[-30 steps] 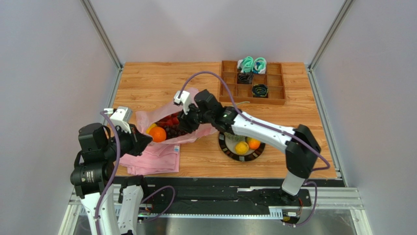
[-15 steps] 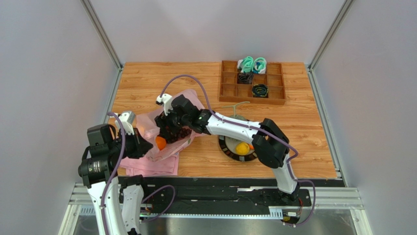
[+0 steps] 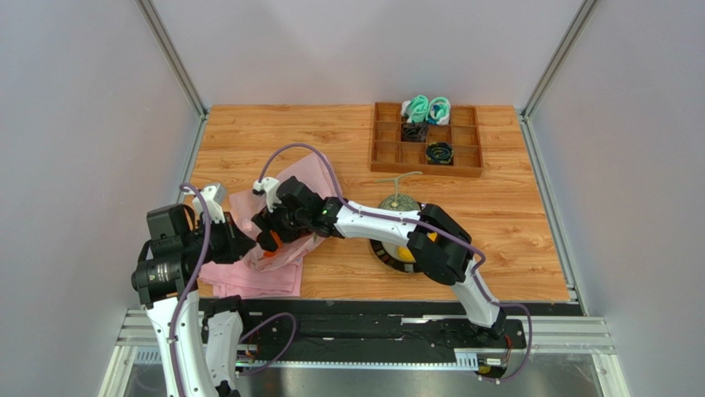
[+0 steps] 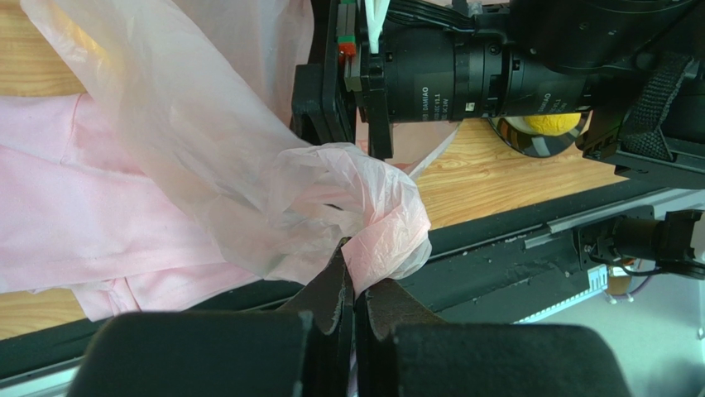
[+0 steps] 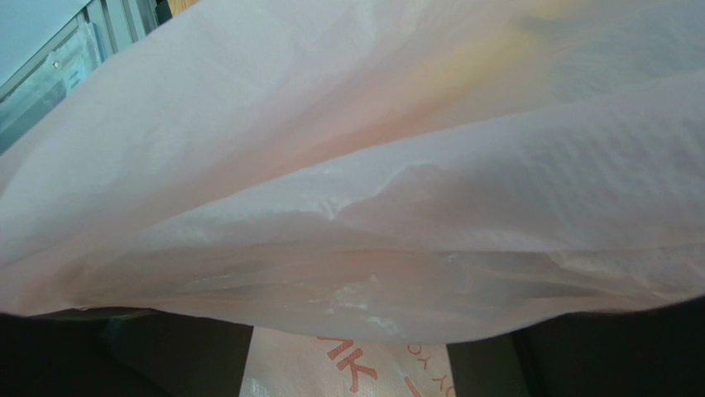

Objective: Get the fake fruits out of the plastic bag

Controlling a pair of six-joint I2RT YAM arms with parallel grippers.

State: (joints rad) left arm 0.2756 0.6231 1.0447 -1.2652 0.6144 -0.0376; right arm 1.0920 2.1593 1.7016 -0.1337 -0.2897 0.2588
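Risk: left gripper (image 4: 354,285) jaws pinch plastic bag (image 4: 273,198) thinly; film may slip or tear while right gripper (image 3: 273,225), jaws open, reaches for orange (image 3: 269,241).

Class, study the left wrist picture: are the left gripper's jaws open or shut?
Shut. The left gripper has its jaws closed together, pinching a bunched fold of the plastic bag between them.

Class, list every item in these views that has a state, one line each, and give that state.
left gripper: shut on the plastic bag, pinching its edge
right gripper: open, at the bag's mouth
orange: in the bag
melon: out, on the plate
lemon: out, on the plate
pink cloth: folded, under the bag
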